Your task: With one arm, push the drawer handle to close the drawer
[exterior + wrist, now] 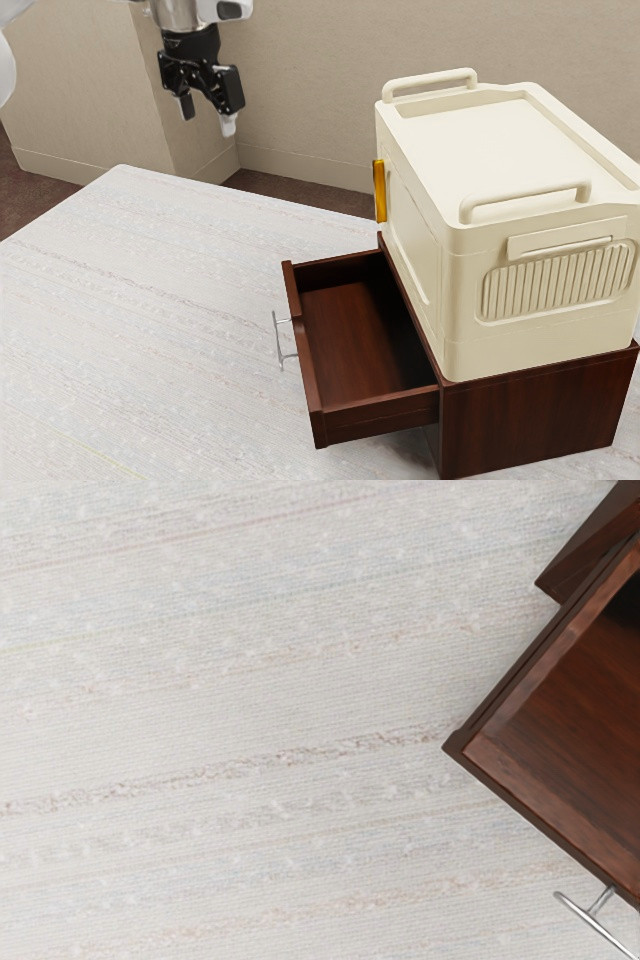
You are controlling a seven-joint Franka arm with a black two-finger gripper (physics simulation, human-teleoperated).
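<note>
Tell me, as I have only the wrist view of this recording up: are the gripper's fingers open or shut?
Observer: Open. In the exterior view the gripper hangs in the air with its two fingers apart, touching nothing.
Reviewer: My view cuts off the metal handle. How is it fixed on?
Observer: The metal handle is a slim bar on two posts, standing off the front of the pulled-out drawer.
Reviewer: And is anything on top of the cabinet?
Observer: Yes, a cream storage box with two raised carrying handles rests on the dark wooden cabinet.
</note>
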